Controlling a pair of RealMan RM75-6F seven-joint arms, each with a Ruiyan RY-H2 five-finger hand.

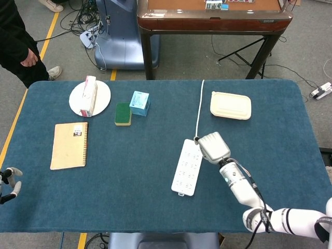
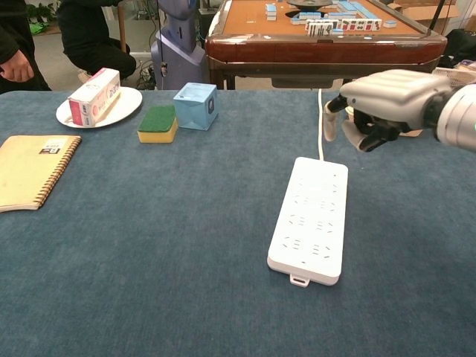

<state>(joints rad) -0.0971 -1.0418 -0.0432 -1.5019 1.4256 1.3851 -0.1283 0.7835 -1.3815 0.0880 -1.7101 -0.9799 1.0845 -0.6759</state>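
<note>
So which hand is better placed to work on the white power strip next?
The right hand: it hovers just above the cord end of the white power strip, holding nothing. The left hand sits off the blue table's far left edge.

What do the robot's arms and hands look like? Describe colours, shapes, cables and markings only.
The right hand has a smooth silver-grey shell with dark fingers beneath. Its white, rounded arm has a black band with pale lettering, a thin black cable alongside and a small green light by the wrist. Of the left hand, only pale fingers with dark parts show.
</note>
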